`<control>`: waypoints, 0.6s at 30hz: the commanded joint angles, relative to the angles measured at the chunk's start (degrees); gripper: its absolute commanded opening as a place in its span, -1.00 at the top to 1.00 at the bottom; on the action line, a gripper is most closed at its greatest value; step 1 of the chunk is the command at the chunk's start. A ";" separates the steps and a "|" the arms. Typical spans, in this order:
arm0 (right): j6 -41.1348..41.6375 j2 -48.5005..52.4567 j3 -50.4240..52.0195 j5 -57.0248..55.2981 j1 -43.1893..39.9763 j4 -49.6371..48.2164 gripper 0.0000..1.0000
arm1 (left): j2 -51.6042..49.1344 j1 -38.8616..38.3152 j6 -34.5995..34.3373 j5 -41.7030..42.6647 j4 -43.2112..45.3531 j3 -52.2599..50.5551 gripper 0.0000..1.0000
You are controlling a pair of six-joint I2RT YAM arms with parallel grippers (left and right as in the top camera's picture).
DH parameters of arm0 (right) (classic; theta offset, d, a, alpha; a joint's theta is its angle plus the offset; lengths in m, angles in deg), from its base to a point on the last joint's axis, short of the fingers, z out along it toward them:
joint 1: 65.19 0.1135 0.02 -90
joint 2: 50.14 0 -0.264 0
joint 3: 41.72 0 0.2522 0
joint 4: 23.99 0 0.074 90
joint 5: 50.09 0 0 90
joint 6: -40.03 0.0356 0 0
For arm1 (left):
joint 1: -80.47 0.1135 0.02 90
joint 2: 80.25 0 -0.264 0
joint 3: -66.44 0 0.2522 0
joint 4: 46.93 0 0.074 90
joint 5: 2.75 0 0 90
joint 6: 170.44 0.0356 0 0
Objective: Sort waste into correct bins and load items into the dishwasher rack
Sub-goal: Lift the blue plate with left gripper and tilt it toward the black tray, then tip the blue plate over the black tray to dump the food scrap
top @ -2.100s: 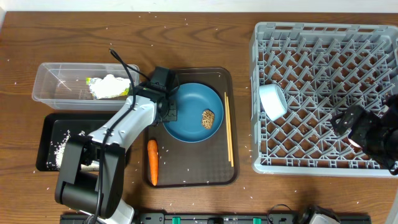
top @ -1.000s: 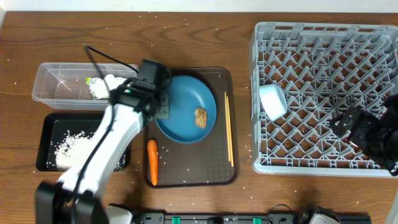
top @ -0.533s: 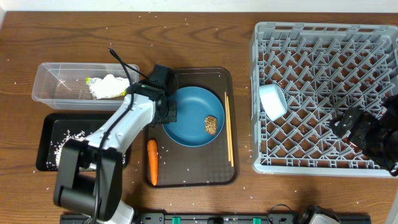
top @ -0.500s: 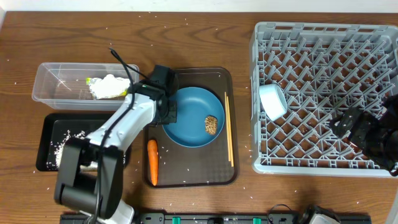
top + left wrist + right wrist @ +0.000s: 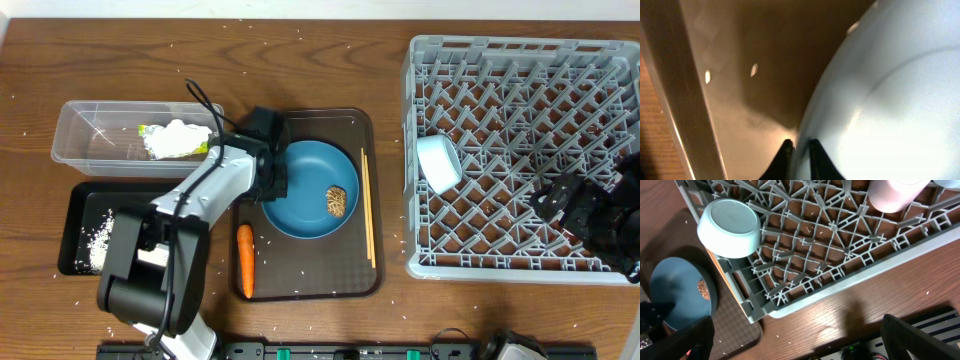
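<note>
Left wrist: left pincer (image 5: pixel 799 151) is clenched on the blue plate (image 5: pixel 900 100) at its left rim (fingertips straddle the edge). The plate sits on the serving tray (image 5: pixel 320 262). Food chunk (image 5: pixel 337 200) lies right of the pincer, black tray (image 5: pixel 85 200) left; left arm nearer.

Lab tabletop rig, wooden table (image 5: pixel 330 70), dishwasher rack (image 5: pixel 520 43)

Round blue plate (image 5: pixel 303 185) on brown tray (image 5: pixel 310 272), small brown food chunk (image 5: pixel 337 201) atop
</note>
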State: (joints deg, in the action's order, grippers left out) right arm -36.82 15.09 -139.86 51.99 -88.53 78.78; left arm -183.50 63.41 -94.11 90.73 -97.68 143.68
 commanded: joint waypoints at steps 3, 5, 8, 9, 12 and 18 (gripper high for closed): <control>-0.61 -0.09 -0.59 -0.28 -0.70 0.37 -0.99 | -0.02 0.00 0.96 -3.08 -4.09 0.94 0.88; -0.61 -0.09 -0.59 -0.28 -0.70 0.37 -0.98 | 1.49 0.00 1.01 -3.30 -6.80 2.56 0.88; -0.59 -0.09 -0.59 -0.28 -0.70 0.35 -0.98 | 5.40 0.00 1.11 -7.17 -12.74 6.25 0.88; -0.59 -0.09 -0.59 -0.28 -0.70 0.35 -0.98 | 6.95 0.00 1.11 -9.09 -15.17 7.74 0.87; -0.61 -0.09 -0.59 -0.28 -0.70 0.37 -0.98 | 11.69 0.00 1.11 -14.14 -21.46 11.54 0.87; -0.61 -0.09 -0.59 -0.28 -0.70 0.39 -0.98 | 21.27 0.02 1.09 -24.13 -30.42 15.41 0.88</control>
State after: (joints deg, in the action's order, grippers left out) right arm -36.82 15.09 -139.86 51.86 -88.50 79.09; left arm -166.36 63.32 -93.65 75.06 -126.10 157.19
